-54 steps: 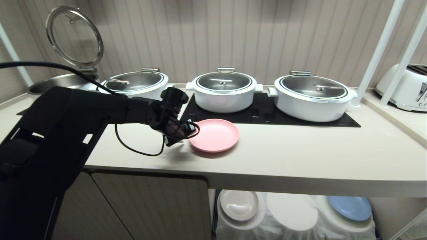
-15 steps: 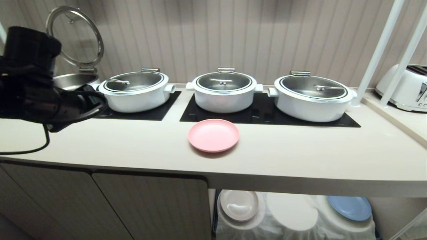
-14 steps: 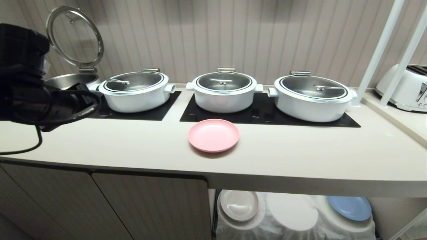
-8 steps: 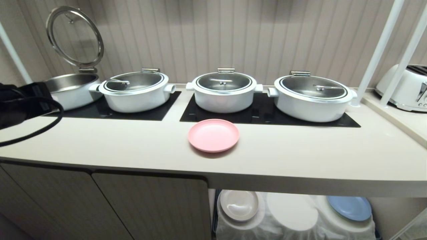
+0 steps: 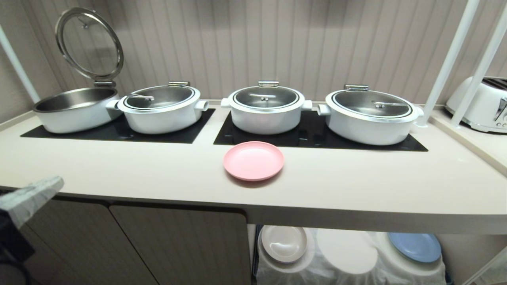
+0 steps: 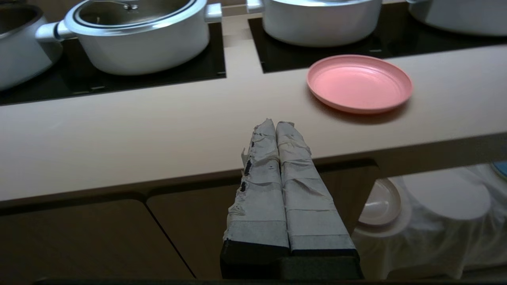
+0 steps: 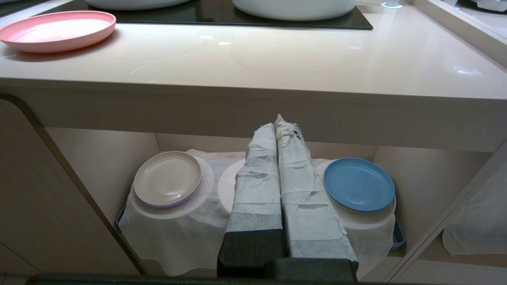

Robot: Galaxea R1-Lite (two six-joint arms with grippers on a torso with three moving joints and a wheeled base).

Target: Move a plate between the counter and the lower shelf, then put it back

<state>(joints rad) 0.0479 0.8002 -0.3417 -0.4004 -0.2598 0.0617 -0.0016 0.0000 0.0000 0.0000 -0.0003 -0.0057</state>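
Note:
The pink plate (image 5: 253, 160) lies flat on the counter (image 5: 356, 190), just in front of the middle black hob panel, with nothing touching it. My left gripper (image 5: 55, 183) is shut and empty. It hangs at the far left, just before the counter's front edge and well clear of the plate (image 6: 359, 82). Its taped fingers (image 6: 293, 174) press together. My right gripper (image 7: 277, 122) is shut and empty too, held low in front of the lower shelf (image 7: 416, 166). There the middle cloth mound (image 7: 226, 183) is bare.
Three lidded white pots (image 5: 266, 107) stand on the hob panels, with an open pot (image 5: 75, 109) and its raised lid at the left. A cream plate (image 7: 167, 179) and a blue plate (image 7: 358, 184) sit on the outer mounds. A toaster (image 5: 481, 105) and white poles (image 5: 449, 63) stand at the right.
My left arm has drawn back from over the counter's left end and risen. The pink plate has stayed where it was.

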